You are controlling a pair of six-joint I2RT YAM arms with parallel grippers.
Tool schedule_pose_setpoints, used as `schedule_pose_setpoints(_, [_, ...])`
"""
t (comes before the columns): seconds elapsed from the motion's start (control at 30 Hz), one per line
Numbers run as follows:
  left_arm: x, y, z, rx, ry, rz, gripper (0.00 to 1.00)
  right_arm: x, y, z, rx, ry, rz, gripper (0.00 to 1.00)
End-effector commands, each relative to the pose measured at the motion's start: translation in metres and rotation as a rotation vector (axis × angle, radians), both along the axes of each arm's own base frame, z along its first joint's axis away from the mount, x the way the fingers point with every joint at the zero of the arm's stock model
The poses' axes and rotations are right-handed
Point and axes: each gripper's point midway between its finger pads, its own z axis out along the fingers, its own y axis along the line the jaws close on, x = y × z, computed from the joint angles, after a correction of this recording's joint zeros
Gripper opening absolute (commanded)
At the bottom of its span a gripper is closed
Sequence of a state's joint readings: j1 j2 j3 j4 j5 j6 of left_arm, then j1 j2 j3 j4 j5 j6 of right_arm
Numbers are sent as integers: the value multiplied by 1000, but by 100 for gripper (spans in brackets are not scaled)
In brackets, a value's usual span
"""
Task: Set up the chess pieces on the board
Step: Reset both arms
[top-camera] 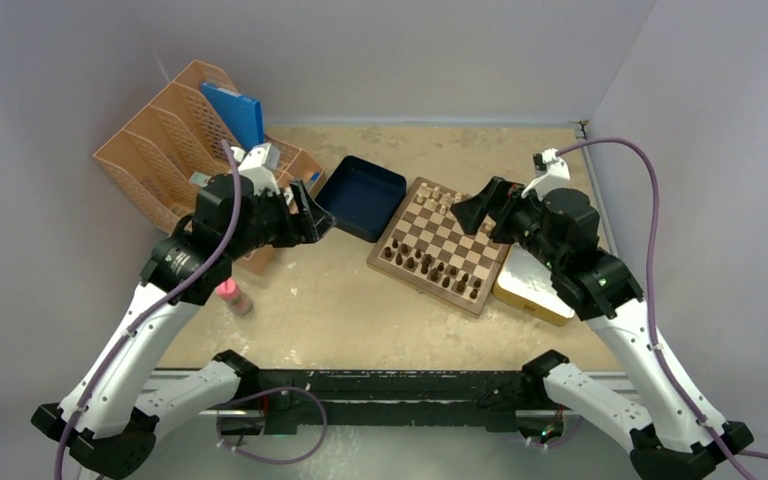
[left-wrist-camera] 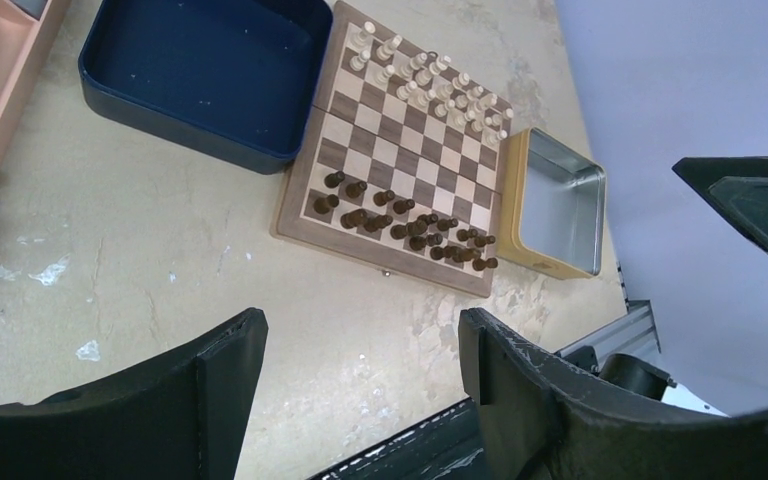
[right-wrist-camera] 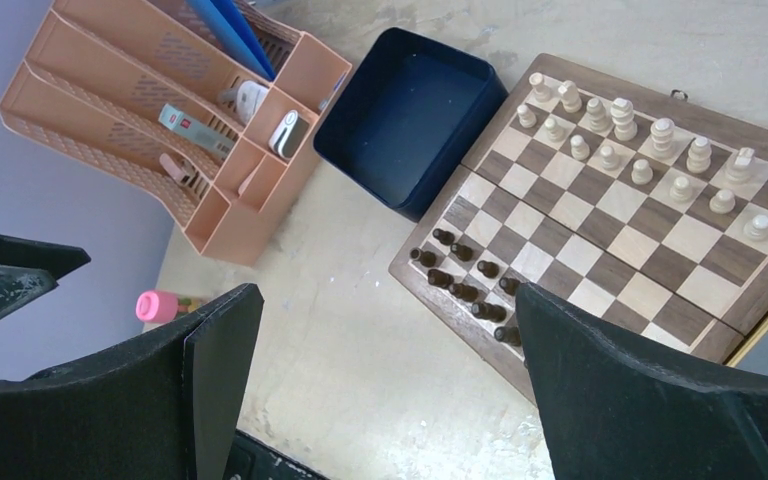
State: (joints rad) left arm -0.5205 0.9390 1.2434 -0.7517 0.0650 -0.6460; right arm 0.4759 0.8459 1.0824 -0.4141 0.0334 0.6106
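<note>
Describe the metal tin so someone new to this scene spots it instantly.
Find the checkered chessboard mid-table. Two trays flank it; the tin lies along the board's right edge, partly under the right arm. Unlike the dark blue tray on the left, it is shiny silver inside with yellow outer walls.

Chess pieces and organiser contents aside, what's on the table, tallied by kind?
board: 1
trays: 2, the dark blue tray and the metal tray
desk organiser: 1
small pink item: 1
Total: 5
</note>
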Motion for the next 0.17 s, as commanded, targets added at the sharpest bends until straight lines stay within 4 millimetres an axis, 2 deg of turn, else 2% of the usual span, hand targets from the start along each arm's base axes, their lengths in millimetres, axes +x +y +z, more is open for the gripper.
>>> schedule_pose_setpoints(0.0, [1,-2,11,8,-33,-20,70,-1,2,10,36,-20,5,99])
schedule_pose_setpoints(0.13, [1,-5,9,11,-27,-40,70,-4,0,11,38,-21,0,99])
